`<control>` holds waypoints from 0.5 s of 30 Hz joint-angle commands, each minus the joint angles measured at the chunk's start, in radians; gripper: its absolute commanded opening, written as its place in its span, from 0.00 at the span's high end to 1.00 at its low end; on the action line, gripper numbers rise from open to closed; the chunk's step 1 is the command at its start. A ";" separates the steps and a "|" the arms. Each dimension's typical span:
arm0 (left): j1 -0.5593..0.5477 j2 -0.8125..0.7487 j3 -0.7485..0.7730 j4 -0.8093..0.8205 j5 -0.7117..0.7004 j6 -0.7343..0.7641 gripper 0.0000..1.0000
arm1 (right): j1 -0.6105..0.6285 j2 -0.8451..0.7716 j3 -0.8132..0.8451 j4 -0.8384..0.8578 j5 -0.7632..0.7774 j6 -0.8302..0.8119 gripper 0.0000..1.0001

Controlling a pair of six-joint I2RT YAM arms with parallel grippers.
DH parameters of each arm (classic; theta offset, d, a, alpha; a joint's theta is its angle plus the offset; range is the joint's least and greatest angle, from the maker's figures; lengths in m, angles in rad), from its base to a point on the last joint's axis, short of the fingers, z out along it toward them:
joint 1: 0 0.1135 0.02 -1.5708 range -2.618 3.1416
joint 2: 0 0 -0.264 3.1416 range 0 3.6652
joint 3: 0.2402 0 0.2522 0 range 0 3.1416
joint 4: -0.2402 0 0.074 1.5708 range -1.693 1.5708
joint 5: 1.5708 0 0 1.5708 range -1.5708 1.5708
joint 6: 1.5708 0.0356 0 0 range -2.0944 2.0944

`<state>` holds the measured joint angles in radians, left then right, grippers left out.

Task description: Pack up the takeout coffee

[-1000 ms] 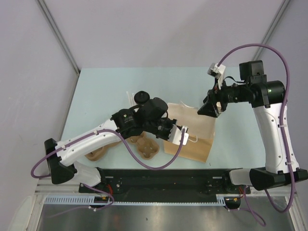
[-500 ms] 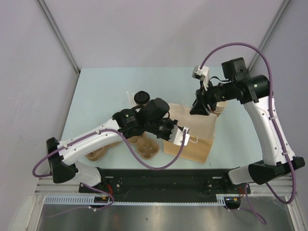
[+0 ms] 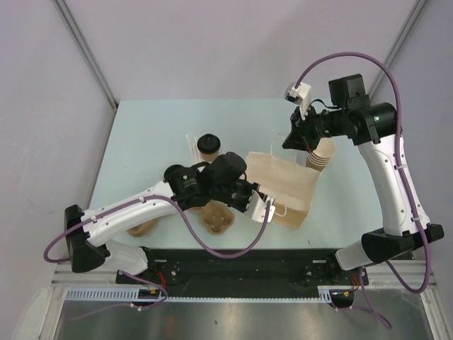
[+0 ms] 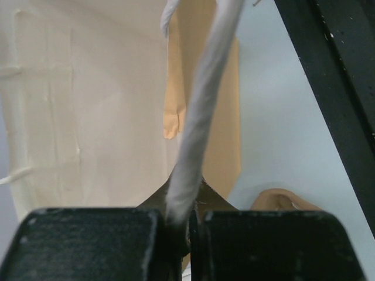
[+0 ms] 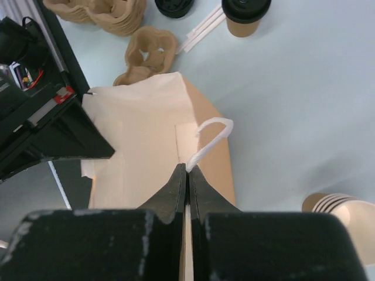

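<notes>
The takeout coffee (image 3: 209,146), a tan cup with a black lid, stands upright on the table left of the brown paper bag (image 3: 287,185); it also shows at the top of the right wrist view (image 5: 246,14). My left gripper (image 3: 266,206) is shut on the bag's near white cord handle (image 4: 199,117). My right gripper (image 3: 291,142) is shut at the bag's far rim, where the far handle (image 5: 211,136) loops out from its closed tips (image 5: 187,168). Between the two grips the bag's mouth (image 5: 146,146) stands open. Neither gripper touches the coffee.
A stack of lidless tan cups (image 3: 322,154) stands right of the bag, close to my right gripper. Pulp cup carriers (image 3: 216,220) lie near the left arm, with more (image 3: 141,227) at the front left. White straws (image 5: 202,30) lie beside the coffee.
My right gripper swung left to the bag's far rim and shut there. The bag now stands more open. The left arm sank slightly.
</notes>
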<state>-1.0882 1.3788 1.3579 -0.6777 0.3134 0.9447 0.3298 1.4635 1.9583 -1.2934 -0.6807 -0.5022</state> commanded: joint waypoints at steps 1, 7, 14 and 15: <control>-0.068 -0.087 -0.113 0.059 -0.060 0.078 1.00 | -0.023 0.015 -0.010 0.034 -0.016 0.037 1.00; -0.104 -0.121 -0.200 0.072 -0.063 0.065 1.00 | -0.049 0.006 -0.140 0.088 -0.011 0.056 1.00; -0.104 -0.121 -0.207 0.076 -0.065 0.059 1.00 | -0.087 0.027 -0.219 0.085 -0.052 0.050 1.00; -0.102 -0.119 -0.207 0.079 -0.065 0.058 1.00 | -0.086 0.027 -0.243 0.086 -0.054 0.048 1.00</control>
<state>-1.1889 1.2606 1.1732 -0.5869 0.2501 1.0035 0.2546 1.4849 1.7538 -1.2354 -0.7021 -0.4568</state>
